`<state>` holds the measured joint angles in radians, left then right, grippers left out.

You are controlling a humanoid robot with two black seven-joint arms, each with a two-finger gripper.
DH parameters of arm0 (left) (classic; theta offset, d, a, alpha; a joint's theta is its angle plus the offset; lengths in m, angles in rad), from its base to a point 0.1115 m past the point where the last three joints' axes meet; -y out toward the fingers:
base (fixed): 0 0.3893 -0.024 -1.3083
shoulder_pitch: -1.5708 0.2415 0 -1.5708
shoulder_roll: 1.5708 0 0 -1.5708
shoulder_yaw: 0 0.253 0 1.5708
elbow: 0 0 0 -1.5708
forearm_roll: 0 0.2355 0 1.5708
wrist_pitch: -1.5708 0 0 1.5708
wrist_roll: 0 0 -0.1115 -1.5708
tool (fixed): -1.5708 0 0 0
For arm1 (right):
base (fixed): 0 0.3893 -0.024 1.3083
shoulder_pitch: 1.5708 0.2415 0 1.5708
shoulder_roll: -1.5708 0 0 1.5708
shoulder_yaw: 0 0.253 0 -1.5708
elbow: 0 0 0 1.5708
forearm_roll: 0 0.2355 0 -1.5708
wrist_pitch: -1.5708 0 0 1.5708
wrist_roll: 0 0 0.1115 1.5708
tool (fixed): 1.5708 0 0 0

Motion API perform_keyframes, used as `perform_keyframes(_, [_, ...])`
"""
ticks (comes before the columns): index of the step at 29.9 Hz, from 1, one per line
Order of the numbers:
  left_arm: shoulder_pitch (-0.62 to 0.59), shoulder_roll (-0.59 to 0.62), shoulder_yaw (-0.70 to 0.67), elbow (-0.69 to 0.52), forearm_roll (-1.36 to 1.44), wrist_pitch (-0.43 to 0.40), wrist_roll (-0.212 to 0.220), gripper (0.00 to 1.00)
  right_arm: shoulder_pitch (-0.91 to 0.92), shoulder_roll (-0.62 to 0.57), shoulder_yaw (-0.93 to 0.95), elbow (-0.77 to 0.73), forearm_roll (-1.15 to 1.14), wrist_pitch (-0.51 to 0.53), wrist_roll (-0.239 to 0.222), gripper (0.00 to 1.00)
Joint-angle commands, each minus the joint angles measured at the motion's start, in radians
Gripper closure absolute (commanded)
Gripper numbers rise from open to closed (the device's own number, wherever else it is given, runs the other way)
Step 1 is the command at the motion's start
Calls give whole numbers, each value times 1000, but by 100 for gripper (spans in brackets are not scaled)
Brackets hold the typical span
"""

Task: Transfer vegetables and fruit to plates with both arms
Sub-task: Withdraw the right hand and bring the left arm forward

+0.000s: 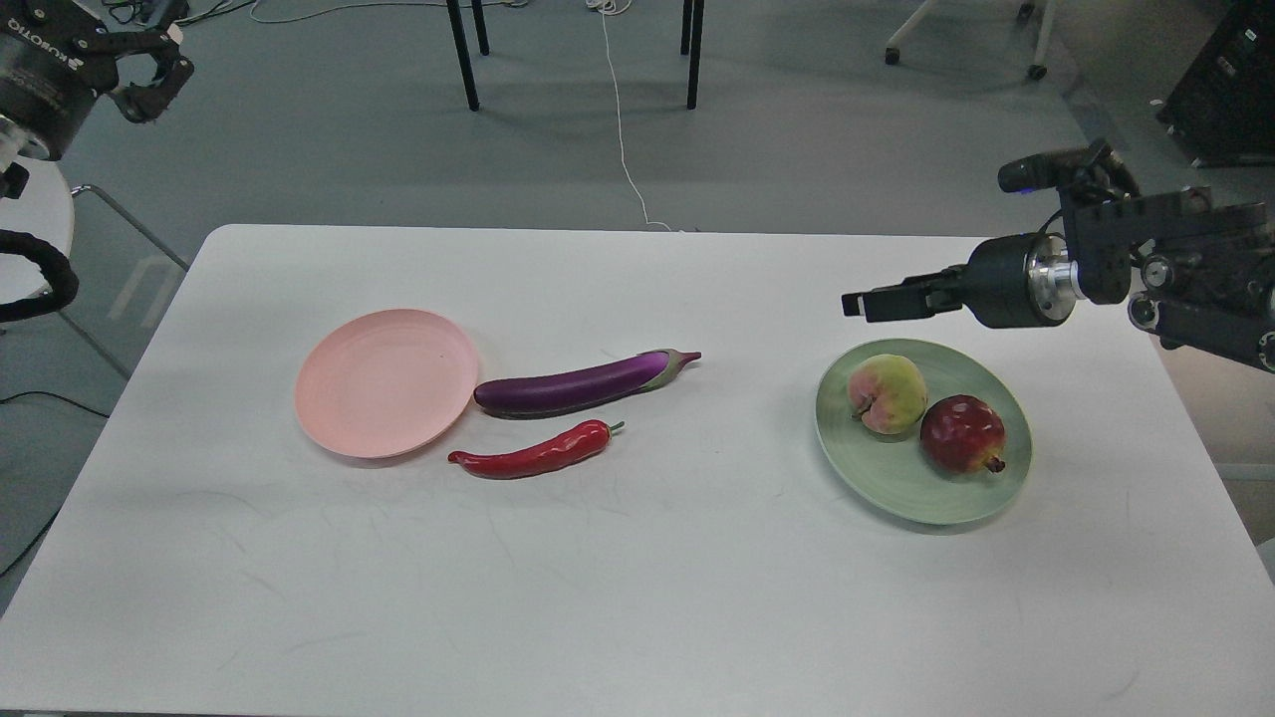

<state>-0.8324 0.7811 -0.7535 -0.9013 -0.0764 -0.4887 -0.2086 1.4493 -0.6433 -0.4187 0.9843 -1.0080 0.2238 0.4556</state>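
The purple eggplant (583, 381) and the red chili pepper (533, 454) lie on the table just right of the pale pink plate (383, 381), which holds nothing. The yellow-green peach (886, 392) and the dark red pomegranate (962, 433) rest side by side on the pale green plate (896, 478). My right gripper (859, 302) hovers above the plate's far rim, open and empty, pointing left. My left gripper (164, 75) is open and empty, high at the far left, off the table.
The white table (637, 597) fills the view. Black table legs (463, 55) and a white cable (623, 139) are on the floor beyond its far edge. A white-topped stand (110, 269) sits off its left edge.
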Motion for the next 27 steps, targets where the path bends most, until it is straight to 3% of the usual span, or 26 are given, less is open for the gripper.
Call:
perform_keyframes(1, [-10,24,0,-60,186,0,0,2,-53,-24,176,-4,78,8,2,3])
perform_keyframes(9, [-14,41,2,-243,620,0,8,2,-194,-81,408,-13,435,5,12,3])
perform_keyframes(17, [-34,-104,3,-252,1105,0,15,2,-372,-116,625,-12,826,19,18,3])
perform_keyframes(27, [-50,-299,64,-248,1729,4,12,4,-651,-144,885,-13,1198,195,26,3])
